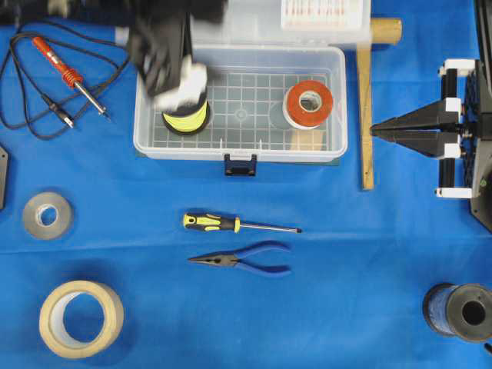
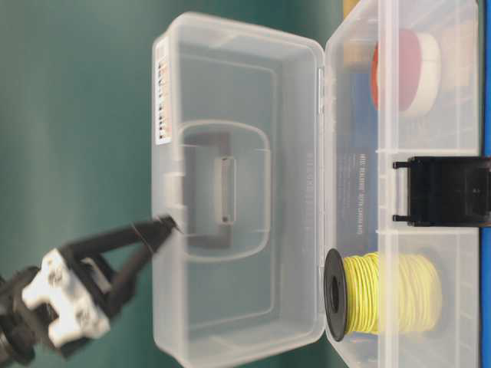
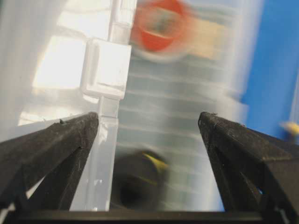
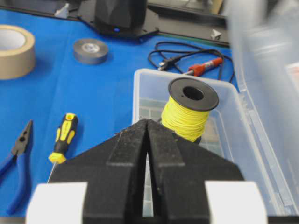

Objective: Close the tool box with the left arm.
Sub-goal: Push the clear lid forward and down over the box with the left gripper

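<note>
**Op:** Tool box sits at the far middle of the table, lid standing open, upright behind the tray. My left claw is spread wide, holding nothing, tips near the lid's outer face by the handle recess. Right claw is pressed together, empty, parked at the right side.

**Obs:** Risks from here?

**Op:** My judgement: the lid is clear and slick, so a push placed low or off-centre could slide off rather than swing it. Second, the yellow wire spool stands upright in the tray; if it is taller than the wall, the lid would rest on it and the dark blue latch would not catch. Can't tell its height for certain. Third, a hard push could shove the whole box across the blue cloth.

**Obs:** Inventory count?

**Op:** In the box: one yellow spool, one red-and-white tape roll. Outside: one soldering iron, one screwdriver, one pair of pliers, one grey tape roll, one tan tape roll, one dark spool, one wooden mallet.
</note>
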You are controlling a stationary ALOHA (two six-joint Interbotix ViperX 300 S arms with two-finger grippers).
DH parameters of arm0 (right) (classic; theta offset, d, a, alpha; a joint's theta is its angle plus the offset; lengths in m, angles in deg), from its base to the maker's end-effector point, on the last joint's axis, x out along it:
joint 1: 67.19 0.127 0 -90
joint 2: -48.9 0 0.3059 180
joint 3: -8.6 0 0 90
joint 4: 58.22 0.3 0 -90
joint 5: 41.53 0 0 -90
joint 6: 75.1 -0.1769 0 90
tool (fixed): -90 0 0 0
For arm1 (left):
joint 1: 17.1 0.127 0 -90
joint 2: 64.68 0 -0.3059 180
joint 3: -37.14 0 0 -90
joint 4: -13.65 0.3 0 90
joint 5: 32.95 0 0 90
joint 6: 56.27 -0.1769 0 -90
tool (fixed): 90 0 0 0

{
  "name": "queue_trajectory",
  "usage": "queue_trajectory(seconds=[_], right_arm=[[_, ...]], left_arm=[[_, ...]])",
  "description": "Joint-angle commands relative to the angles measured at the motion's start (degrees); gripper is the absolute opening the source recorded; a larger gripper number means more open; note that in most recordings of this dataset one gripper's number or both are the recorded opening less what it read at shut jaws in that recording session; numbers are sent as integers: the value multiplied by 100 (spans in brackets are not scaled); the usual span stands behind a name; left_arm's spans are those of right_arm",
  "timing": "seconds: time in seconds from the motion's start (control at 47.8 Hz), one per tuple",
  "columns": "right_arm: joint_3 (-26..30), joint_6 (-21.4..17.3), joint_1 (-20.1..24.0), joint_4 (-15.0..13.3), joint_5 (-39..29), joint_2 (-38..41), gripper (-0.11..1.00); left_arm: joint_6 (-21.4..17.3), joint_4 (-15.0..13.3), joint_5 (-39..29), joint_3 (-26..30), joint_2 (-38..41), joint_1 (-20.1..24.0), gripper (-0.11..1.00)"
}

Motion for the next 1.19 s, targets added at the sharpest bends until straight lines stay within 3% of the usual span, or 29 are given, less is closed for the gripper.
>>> queue_trajectory(seconds=[0.0, 0.146, 0.397, 0.564, 0.773, 1.024, 1.171], right_arm=[[53, 0, -18, -9, 26, 26, 0], [53, 0, -9, 0, 26, 26, 0], [53, 0, -18, -9, 35, 26, 0], [53, 0, -18, -9, 26, 26, 0], [53, 0, -9, -9, 26, 26, 0], [53, 0, -9, -9, 26, 9, 0], [53, 0, -18, -9, 26, 0, 0]], left_arm=[[35, 0, -70, -88, -141, -123, 90], [53, -26, -70, -316, -272, -448, 90], [501, -26, -70, -589, -510, -949, 90], [571, -26, -70, -598, -765, -1257, 90], [562, -18, 35, -826, -1195, -1336, 89], [562, -9, 1028, -1679, -2127, -1292, 89], [571, -9, 1978, -2496, -2979, -1301, 89]])
